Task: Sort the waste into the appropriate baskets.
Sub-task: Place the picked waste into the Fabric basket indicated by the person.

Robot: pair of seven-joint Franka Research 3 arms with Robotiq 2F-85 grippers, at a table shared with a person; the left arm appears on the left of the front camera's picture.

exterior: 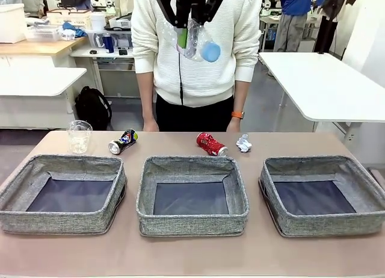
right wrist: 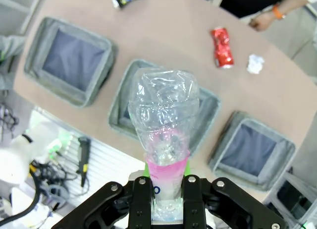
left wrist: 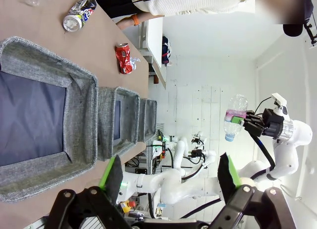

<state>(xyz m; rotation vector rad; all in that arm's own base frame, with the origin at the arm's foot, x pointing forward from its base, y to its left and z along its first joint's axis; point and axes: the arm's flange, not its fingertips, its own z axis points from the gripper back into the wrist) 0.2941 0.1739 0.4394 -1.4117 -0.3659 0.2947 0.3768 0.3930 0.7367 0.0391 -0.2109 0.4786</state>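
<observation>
Bottle, clear plastic w/ pink label and blue cap, is up in the air at 12 o'clock of the front view, well above the table. R gripper has its jaws pinched narrow on the pink label. The blue cap pokes out at 4 o'clock of the fingers.

In the R wrist view the crumpled clear body rises from 6 o'clock to centre, w/ the mid basket under it.

L gripper: jaws wide apart, nothing between the green pads.

Three grey woven baskets sit in a row on the near half of the table. L basket is at 9 o'clock of the mid one and R basket at 3 o'clock. Dark bottoms are showing.

Rest of the waste lies along the far edge:
- Clear cup stands upright at 10 o'clock of the mid basket, just past the L basket's far wall.
- Dark printed can lies on its side at 11 o'clock, near the cup but not touching it.
- Crushed red can lies on its side at 12–1 o'clock, close to the mid basket's far rim.
- White paper wad is at 1 o'clock, just beside the red can.

Person in a white knit top stands at 12 o'clock behind the table, w/ both hands down at its far edge.
</observation>
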